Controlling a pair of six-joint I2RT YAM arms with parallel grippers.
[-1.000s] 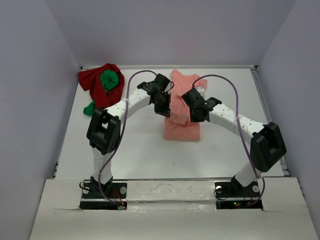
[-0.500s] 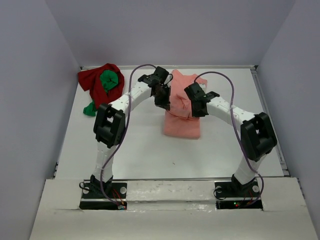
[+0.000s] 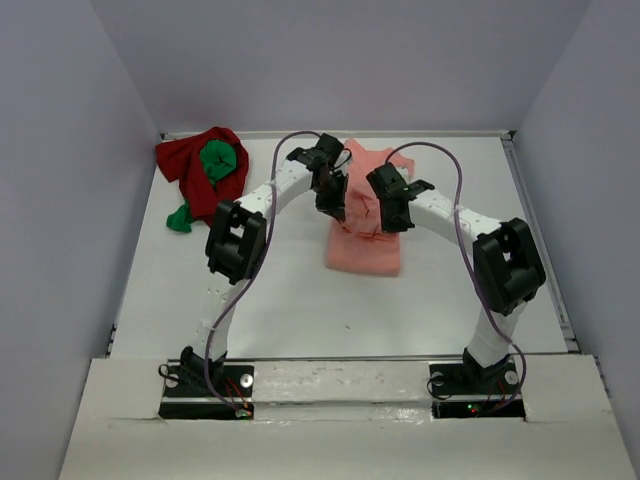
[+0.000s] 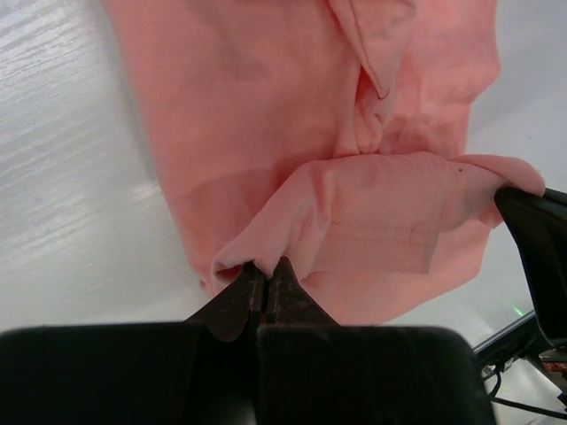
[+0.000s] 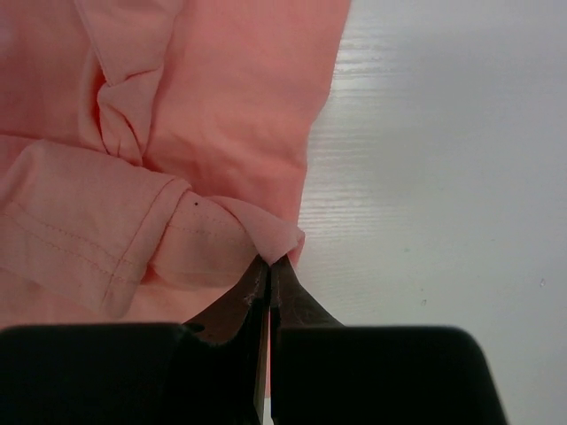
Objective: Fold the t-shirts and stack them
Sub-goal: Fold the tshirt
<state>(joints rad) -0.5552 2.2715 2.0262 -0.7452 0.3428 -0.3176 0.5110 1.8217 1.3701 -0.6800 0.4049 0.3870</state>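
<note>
Pink shirt (image 3: 365,255): centre of table (image 3: 300,310), partly folded | left gripper (image 4: 266,264), right gripper (image 5: 268,259): each clamped on one hem corner, edge slack between, likely for folding over | red shirt (image 3: 185,170), green shirt (image 3: 220,160): heaped far-left, unfolded, awaiting turn.

table (image 3: 300,310): white, wood-grained | walls (image 3: 330,60): plain pale grey | light: even
</note>
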